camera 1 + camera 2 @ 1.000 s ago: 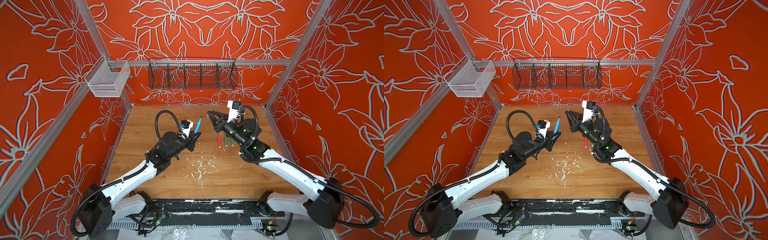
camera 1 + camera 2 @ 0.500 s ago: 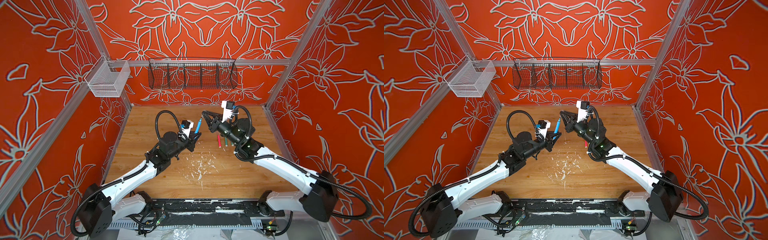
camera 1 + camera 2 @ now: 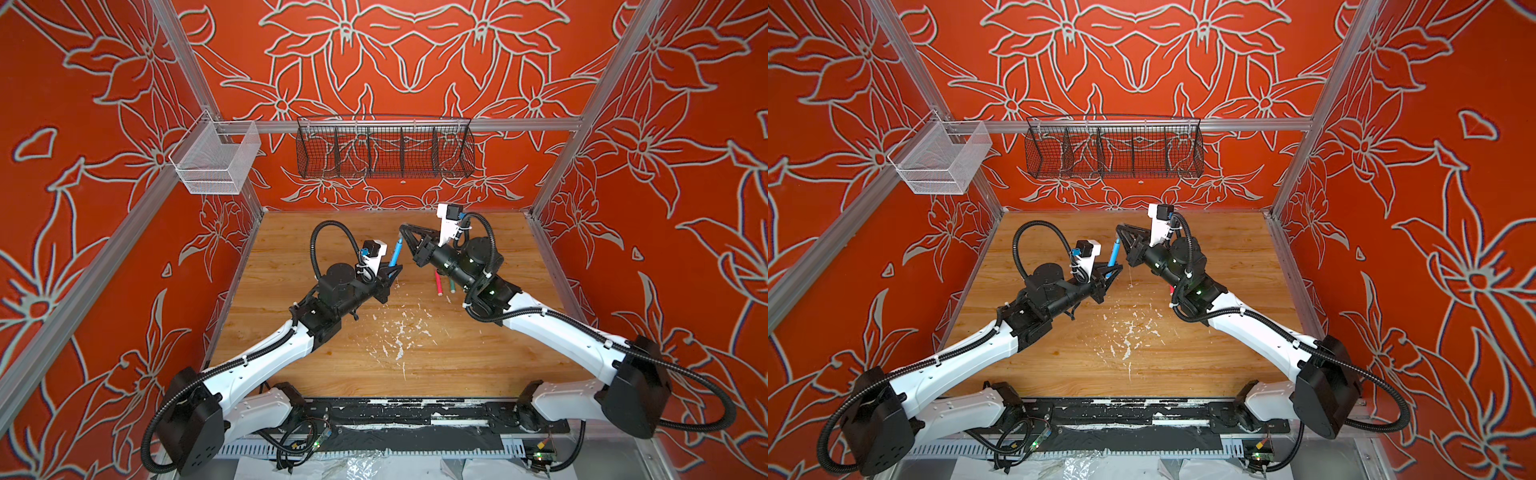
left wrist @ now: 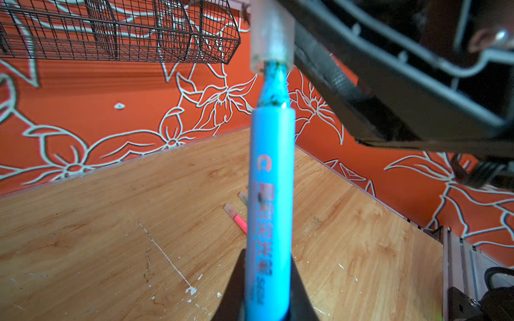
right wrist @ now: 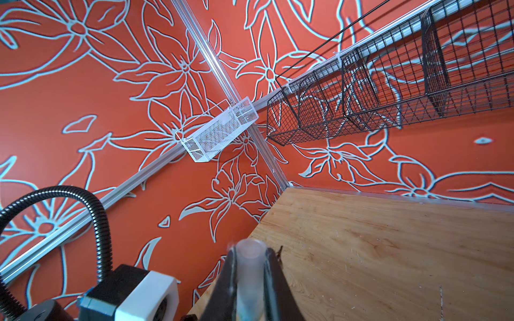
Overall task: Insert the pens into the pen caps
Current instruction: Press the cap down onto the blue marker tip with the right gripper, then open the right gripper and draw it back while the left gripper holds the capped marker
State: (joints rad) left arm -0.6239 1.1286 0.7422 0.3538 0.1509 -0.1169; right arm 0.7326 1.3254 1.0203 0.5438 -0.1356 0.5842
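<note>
Gripping the thin blue marker pen (image 4: 271, 194) low on its barrel, the left jaws are clamped tight, and the pen slants up toward one o'clock in both top views. The right jaws are pinched on the stubby translucent greyish plastic cap (image 4: 272, 33), directly opposite! Pen and cap meet above the wooden desk (image 3: 332, 374), at twelve o'clock from its middle. In the left wrist view the tapered tip sits just inside the cap's mouth, with the neck exposed and the barrel's shoulder clear of the rim. At two o'clock on the desk, a red-pink pen (image 3: 437, 282) and a green pen (image 3: 451, 286) lie side by side, partly under the right arm. White paint flecks (image 3: 399, 332) scatter toward six o'clock.
</note>
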